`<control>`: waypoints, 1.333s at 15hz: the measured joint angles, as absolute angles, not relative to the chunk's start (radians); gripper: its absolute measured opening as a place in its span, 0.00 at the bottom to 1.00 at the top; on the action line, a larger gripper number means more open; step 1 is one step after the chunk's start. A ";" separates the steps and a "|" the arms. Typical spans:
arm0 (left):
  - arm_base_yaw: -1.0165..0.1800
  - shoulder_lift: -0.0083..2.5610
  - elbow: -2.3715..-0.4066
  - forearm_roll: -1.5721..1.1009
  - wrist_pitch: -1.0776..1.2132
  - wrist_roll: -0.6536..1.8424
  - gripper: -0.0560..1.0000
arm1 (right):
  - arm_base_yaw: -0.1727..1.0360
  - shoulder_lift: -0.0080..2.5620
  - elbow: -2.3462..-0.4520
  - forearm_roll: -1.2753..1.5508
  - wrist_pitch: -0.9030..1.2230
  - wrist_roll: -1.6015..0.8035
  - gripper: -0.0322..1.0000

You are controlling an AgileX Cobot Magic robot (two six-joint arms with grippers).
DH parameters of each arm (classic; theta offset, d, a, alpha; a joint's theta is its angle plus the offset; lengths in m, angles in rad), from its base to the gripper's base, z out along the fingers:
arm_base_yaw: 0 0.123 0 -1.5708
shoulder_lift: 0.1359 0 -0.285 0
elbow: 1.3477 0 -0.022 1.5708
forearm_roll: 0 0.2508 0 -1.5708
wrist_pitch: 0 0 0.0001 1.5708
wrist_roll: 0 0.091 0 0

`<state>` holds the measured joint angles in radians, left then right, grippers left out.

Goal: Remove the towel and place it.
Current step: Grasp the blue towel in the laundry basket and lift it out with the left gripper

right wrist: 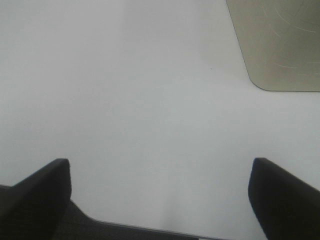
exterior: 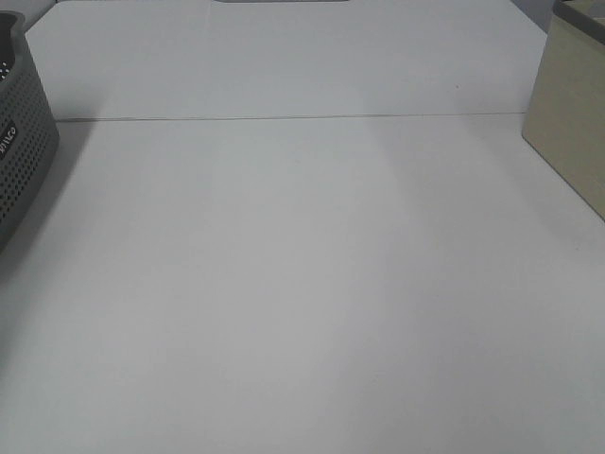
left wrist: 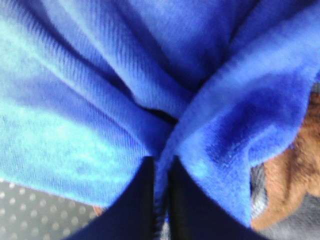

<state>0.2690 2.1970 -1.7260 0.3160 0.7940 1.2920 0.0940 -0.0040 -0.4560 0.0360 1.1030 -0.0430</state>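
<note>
One narrow fold of the towel (left wrist: 150,75) is pinched between the nearly closed jaws of the left gripper (left wrist: 160,165). The bulk of the blue cloth is bunched just ahead of the fingertips, out of the overhead camera's sight and apparently over the grey perforated basket (left wrist: 40,210). Risk noted: the bite is small, so the plush pile could slide free under its own weight on lifting, and a brown cloth (left wrist: 295,170) touching the towel beside the gripper could be dragged along. Right gripper (right wrist: 160,167) hangs spread wide and empty above the counter (right wrist: 150,75), with no towel near it.
</note>
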 joint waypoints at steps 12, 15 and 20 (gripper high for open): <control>0.227 1.897 -1.755 0.306 0.916 0.988 0.05 | 0.094 -0.004 -0.456 0.036 1.103 -0.043 0.93; 0.184 1.776 -1.755 0.304 0.922 0.954 0.05 | 0.094 -0.004 -0.456 0.036 1.103 -0.043 0.93; 0.042 1.543 -1.755 0.327 0.912 0.950 0.05 | 0.094 -0.004 -0.456 0.036 1.103 -0.043 0.93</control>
<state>0.0420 1.5430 -1.7550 0.3270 0.9120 0.9500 0.0940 -0.0040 -0.4560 0.0360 1.1030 -0.0430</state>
